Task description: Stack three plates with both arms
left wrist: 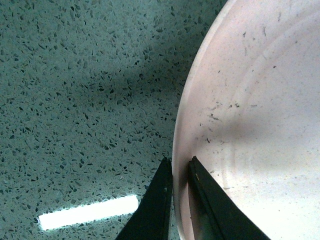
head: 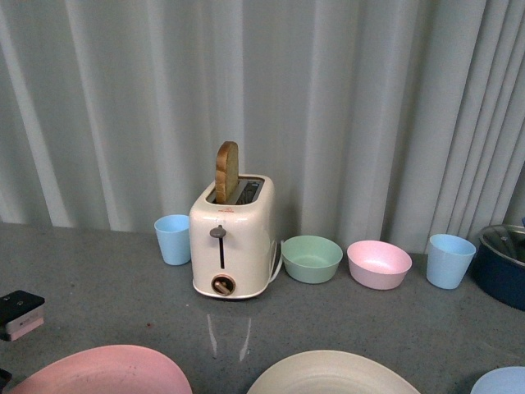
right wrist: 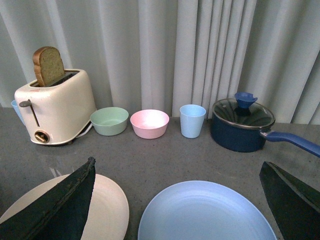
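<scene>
The pink plate (head: 107,373) lies at the front left of the grey counter. The cream plate (head: 332,373) is at the front middle. The light blue plate (head: 504,381) shows at the front right corner. In the left wrist view my left gripper (left wrist: 180,165) is shut on the pink plate's rim (left wrist: 250,125), one finger on each side of it. In the right wrist view my right gripper (right wrist: 177,167) is open wide above the light blue plate (right wrist: 205,212), with the cream plate (right wrist: 107,207) beside it. Part of my left gripper shows at the left edge of the front view.
A cream toaster (head: 232,238) with a bread slice stands at the back middle. Light blue cups (head: 173,239) (head: 449,260), a green bowl (head: 312,258) and a pink bowl (head: 379,263) line the back. A dark blue lidded pot (right wrist: 243,125) is at the right. Part of my left arm shows at the left.
</scene>
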